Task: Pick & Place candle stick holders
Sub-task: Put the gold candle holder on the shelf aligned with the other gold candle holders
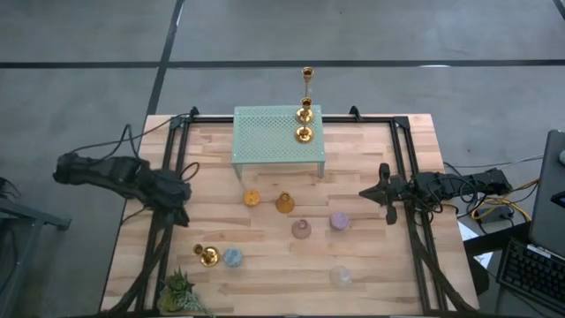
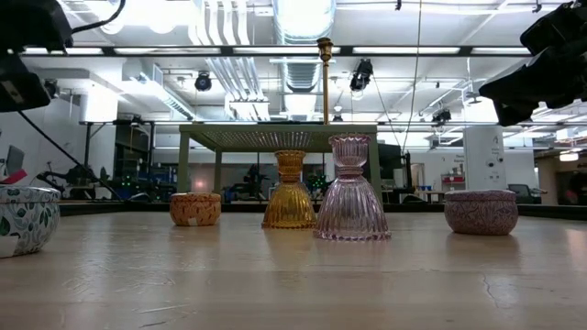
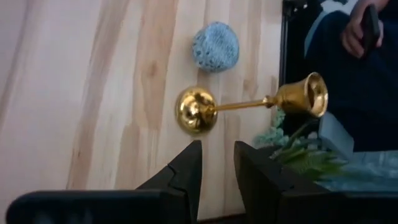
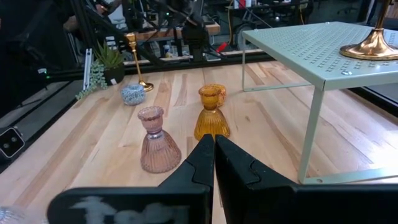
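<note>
Gold candlestick (image 1: 207, 256) stands near table's front edge (image 1: 265, 311), beside plant (image 1: 181, 291).

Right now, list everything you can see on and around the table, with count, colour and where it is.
Stand: one, mint green, perforated, far middle of the table.
Gold candlesticks on the stand: two, a tall one at its far right corner, a shorter one just nearer.
Gold candlestick: one, upright, near left, beside the blue holder.
Blue holder: one, squat, near left.
Orange holder: one, squat, in front of the stand.
Amber holder: one, beside the orange one.
Pink holder: one, centre.
Purple holder: one, right of the pink one.
Clear holder: one, near right.
Plant: one, green, spiky, near left corner.
Left gripper: slightly open, empty, above the left side.
Right gripper: shut, empty, right side.
</note>
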`<state>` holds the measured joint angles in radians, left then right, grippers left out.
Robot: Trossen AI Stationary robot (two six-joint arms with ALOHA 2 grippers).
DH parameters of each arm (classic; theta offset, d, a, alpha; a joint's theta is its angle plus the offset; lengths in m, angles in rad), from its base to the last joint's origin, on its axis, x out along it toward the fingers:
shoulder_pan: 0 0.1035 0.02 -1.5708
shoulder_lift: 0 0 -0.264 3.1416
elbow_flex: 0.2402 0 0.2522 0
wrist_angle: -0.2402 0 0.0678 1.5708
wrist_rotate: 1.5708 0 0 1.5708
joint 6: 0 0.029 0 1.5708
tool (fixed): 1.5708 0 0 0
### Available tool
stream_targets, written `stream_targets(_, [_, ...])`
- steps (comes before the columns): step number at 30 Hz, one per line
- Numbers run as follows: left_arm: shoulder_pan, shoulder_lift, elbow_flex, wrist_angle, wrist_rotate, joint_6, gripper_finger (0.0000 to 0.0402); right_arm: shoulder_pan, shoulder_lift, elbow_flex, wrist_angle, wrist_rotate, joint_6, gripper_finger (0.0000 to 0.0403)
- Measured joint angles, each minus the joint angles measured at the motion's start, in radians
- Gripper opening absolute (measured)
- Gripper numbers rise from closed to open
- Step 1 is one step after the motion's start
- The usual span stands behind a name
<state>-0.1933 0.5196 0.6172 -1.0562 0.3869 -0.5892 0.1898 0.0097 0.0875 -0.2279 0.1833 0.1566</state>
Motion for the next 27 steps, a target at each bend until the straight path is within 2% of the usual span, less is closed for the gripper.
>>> stream_targets(7, [-0.163,0.086,0.0,0.117,-0.065,-0.015,0.0097,0.0,0.0,0.0,0.0,0.0,0.0,0.0008])
stream_targets(16, [-0.401,0.225,-0.002,0.197,-0.247,-0.112,0.01,0.0,0.0,0.0,0.0,0.0,0.0,0.0008])
stream_targets(22, [-0.498,0.317,-0.006,0.22,-0.362,-0.211,0.0144,0.0,0.001,0.0,0.0,0.0,0.0,0.0008])
stream_targets(27, [-0.528,0.394,-0.045,0.341,-0.345,-0.239,0.0188,0.0,0.001,0.0,0.0,0.0,0.0,0.0008])
